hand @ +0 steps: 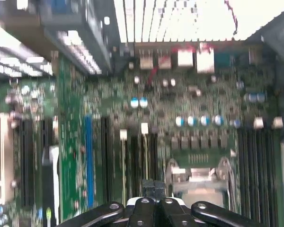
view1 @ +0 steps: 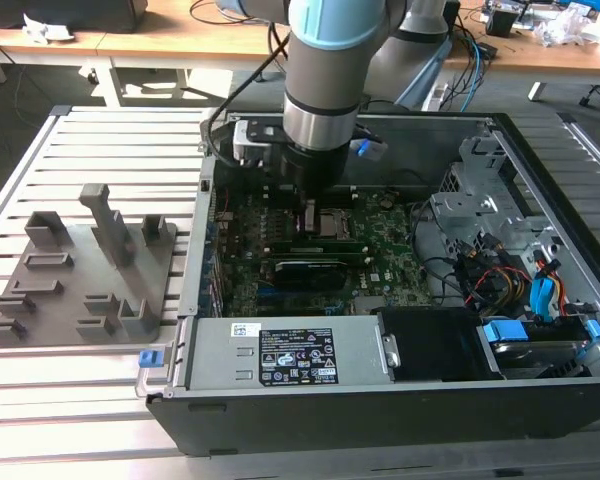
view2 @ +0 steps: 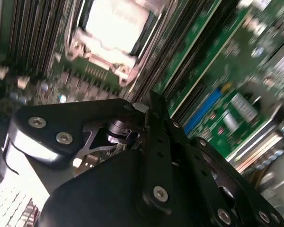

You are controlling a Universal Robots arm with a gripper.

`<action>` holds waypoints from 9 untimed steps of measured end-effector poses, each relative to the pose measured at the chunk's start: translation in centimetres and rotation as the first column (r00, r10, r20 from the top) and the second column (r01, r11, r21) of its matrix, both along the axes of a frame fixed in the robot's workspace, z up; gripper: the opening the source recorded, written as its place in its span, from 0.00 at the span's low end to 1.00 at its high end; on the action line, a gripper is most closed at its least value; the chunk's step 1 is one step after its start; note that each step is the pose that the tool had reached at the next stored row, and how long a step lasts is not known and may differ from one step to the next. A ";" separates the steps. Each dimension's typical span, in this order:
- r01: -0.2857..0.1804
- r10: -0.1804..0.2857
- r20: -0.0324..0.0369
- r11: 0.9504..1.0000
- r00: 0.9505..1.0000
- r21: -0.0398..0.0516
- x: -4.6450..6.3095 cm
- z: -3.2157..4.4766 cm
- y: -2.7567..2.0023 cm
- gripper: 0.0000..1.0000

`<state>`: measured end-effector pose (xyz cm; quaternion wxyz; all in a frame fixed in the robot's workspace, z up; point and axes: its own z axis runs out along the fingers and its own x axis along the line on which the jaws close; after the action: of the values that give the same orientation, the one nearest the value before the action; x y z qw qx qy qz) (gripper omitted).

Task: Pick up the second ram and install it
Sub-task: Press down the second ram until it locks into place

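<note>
My gripper (view1: 308,212) hangs low inside the open computer case, just over the memory slots of the green motherboard (view1: 380,265). In both wrist views its black fingers (hand: 149,185) are pressed together with no gap showing, so the gripper (hand: 154,183) is shut. A thin stick on edge, the second ram (hand: 145,156), runs in line with a slot straight out from the fingertips. I cannot tell whether the tips touch it. The fingers (view2: 154,109) point toward the slots beside the silver processor socket (view2: 114,28).
The grey holder tray (view1: 80,270) lies on the slatted table at the exterior view's left, with nothing in its slots. The case's wall (view1: 205,230) and power supply (view1: 290,355) hem in the board. Drive cages and cables (view1: 510,260) crowd the exterior view's right.
</note>
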<state>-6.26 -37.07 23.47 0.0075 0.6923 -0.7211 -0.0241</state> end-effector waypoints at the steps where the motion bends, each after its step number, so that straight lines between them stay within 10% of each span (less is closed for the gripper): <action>1: 0.000 0.000 0.000 1.000 1.000 0.000 -0.7 -0.04 -0.02 0.11; 9: 0.000 0.000 0.000 1.000 1.000 0.000 -1.0 -0.56 -0.02 0.11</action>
<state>-7.30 -37.09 22.91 0.0073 0.6924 -0.7211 -0.0242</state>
